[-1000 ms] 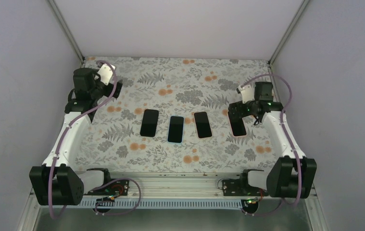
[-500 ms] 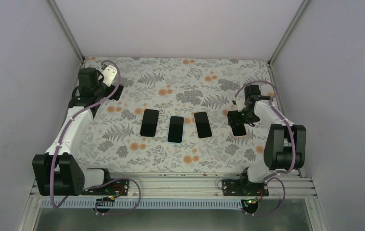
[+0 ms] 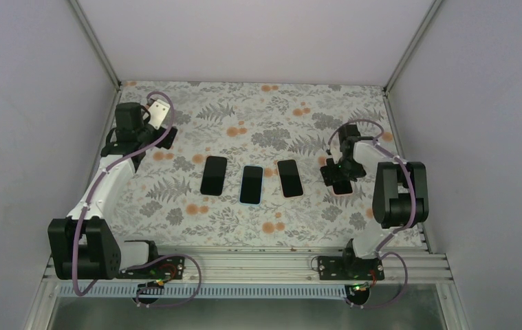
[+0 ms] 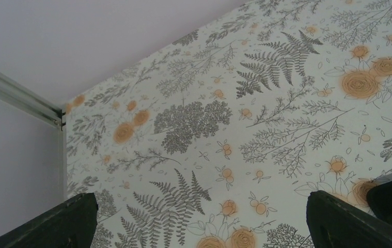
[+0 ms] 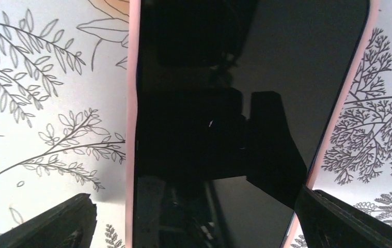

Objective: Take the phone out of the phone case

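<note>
one phone (image 5: pixel 245 62), directly under my right gripper (image 5: pixel 193 206)
jaws spread to both sides of the pink case (image 5: pixel 131 103), long axis running between them — left gripper (image 4: pixel 201 206), also spread, is well apart.

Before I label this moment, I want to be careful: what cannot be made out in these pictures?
- Pink-cased phone: in the top view the right gripper covers most of it; in the right wrist view the frame cuts off its ends.
- Contact: no view shows whether the fingers touch it.
- Three other phones: too small in the top view to tell case details.
</note>
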Tool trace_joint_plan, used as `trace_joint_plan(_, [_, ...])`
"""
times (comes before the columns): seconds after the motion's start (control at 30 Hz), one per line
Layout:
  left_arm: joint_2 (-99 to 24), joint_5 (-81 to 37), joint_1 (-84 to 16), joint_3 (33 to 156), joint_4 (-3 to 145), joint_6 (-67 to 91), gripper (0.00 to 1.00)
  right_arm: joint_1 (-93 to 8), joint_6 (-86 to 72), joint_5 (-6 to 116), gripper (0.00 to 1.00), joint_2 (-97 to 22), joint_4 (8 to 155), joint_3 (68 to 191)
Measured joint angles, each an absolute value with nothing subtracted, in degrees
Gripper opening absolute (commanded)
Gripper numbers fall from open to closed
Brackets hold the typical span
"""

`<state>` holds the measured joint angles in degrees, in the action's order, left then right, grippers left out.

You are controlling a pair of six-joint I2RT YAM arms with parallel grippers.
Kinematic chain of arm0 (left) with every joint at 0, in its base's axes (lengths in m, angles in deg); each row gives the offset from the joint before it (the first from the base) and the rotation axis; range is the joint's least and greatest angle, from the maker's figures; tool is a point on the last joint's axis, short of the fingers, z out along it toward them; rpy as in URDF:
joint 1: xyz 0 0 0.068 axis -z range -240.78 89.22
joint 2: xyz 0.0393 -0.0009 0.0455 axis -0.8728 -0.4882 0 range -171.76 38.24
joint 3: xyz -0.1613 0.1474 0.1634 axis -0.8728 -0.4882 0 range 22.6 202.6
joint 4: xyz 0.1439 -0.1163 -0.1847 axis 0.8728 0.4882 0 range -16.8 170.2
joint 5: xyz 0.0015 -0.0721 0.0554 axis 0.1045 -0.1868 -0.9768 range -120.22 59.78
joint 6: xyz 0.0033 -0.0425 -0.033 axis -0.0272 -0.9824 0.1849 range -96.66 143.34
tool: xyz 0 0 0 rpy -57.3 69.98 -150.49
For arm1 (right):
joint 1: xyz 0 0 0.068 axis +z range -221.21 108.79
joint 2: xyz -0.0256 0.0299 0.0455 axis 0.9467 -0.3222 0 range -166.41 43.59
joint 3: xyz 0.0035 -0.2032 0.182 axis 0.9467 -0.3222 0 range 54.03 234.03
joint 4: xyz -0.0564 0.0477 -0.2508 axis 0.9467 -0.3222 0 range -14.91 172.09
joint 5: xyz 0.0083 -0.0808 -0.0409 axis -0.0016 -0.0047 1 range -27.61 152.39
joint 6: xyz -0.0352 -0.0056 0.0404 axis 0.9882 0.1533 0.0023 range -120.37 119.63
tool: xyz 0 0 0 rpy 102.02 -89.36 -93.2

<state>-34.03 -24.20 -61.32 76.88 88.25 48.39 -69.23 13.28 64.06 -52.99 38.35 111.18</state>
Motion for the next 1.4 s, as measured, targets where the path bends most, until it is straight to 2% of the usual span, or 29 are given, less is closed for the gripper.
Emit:
trace_joint_plan(0.13, [-34.0,-24.0,-61.3,76.6,88.3,48.4,1.0,-68.3,13.1,66.4,0.85,-53.6,38.5,111.2])
trace_joint_plan(0.17, [-34.0,-23.9,-61.3,76.6,88.3,48.4,1.0,-68.2,13.1,67.1,0.86,-53.8,38.7,111.2])
trace_joint_plan(0.23, [-34.0,-23.6,-61.3,76.6,88.3,48.5,1.0,-68.2,13.0,67.9,0.96,-53.9,39.0,111.2])
trace_joint_plan(0.3, [-34.0,-23.3,-61.3,76.6,88.3,48.5,1.0,-68.2,12.5,68.4,1.0,-53.9,39.0,111.2])
trace_joint_plan(0.93, [-33.9,-20.9,-61.3,76.6,88.3,49.1,1.0,-66.7,12.6,73.7,1.0,-51.3,41.8,108.5])
trace_joint_plan(1.4, [-33.9,-20.0,-61.4,75.8,88.3,49.7,1.0,-66.9,14.8,71.0,1.0,-53.3,42.1,110.0])
